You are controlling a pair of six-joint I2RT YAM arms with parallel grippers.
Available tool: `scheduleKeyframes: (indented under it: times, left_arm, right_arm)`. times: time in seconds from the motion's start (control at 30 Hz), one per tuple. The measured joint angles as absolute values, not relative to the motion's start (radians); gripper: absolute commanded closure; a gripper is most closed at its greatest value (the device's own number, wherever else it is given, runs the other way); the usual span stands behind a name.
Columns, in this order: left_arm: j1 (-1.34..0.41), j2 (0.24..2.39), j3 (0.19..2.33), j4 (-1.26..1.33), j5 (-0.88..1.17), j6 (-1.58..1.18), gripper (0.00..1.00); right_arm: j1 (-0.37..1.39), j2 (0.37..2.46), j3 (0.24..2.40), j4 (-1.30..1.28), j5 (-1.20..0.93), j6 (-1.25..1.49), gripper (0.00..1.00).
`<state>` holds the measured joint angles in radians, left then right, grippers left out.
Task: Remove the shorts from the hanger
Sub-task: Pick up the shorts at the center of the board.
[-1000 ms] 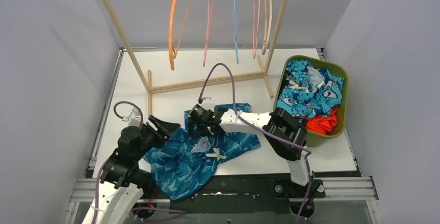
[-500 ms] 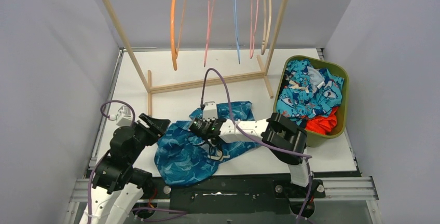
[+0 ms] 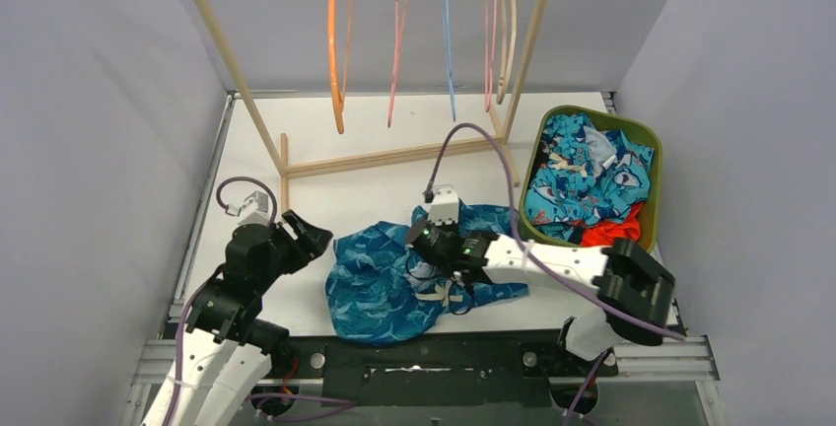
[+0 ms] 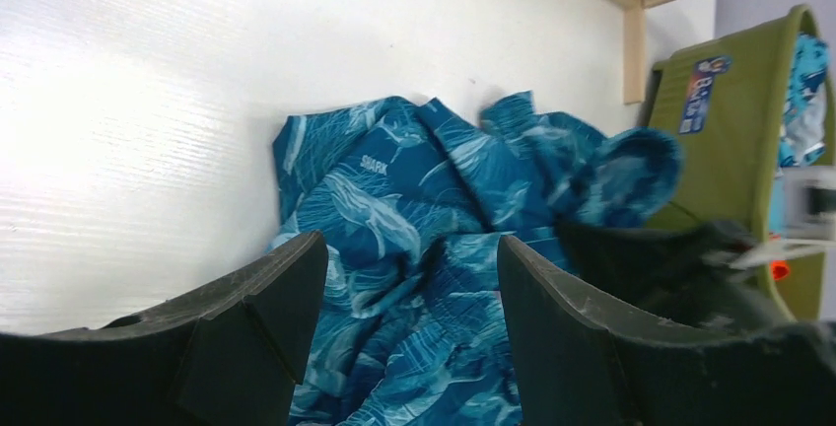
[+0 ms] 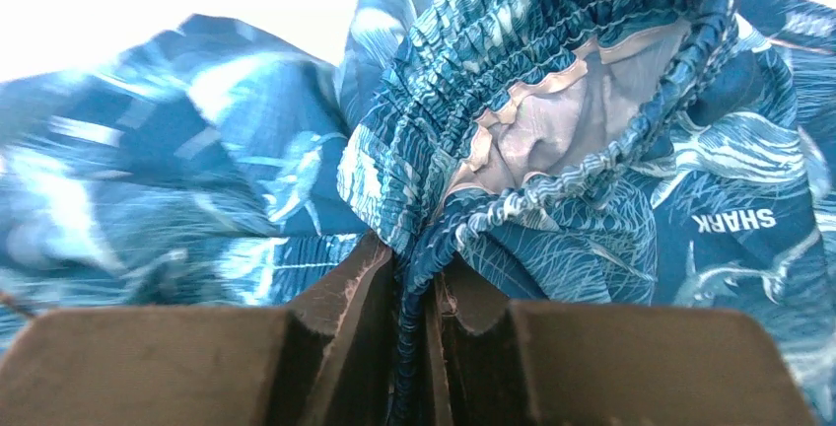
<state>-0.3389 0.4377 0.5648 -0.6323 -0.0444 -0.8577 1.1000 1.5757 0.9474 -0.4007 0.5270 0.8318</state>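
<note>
The right hand (image 5: pixel 414 293) is pinched tight on the waistband (image 5: pixel 463 71) of the blue shorts (image 3: pixel 380 293), crumpled on the bench (image 3: pixel 325 179), likely to drag them to the bin (image 3: pixel 655 175), which holds turquoise shorts (image 3: pixel 582 175) and an orange pair (image 3: pixel 611 236). The left hand (image 4: pixel 409 278) hovers agape beside them, holding nothing.

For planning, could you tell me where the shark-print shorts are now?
Top view: the shark-print shorts lie near the table's front edge, left of the green basket, waistband pinched by the right gripper.
</note>
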Motion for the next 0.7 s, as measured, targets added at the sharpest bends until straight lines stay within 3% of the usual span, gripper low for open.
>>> scheduleKeyframes:
  times: [0.33, 0.7]
  left_arm:
    - [-0.339, 0.480, 0.568, -0.605, -0.050, -0.735, 0.32]
    - [-0.339, 0.485, 0.560, -0.549, -0.106, -0.583, 0.28]
  right_arm:
    - [1.068, 1.144, 0.844, -0.212, 0.525, 0.735, 1.00]
    - [1.012, 0.872, 0.790, -0.201, 0.548, 0.680, 1.00]
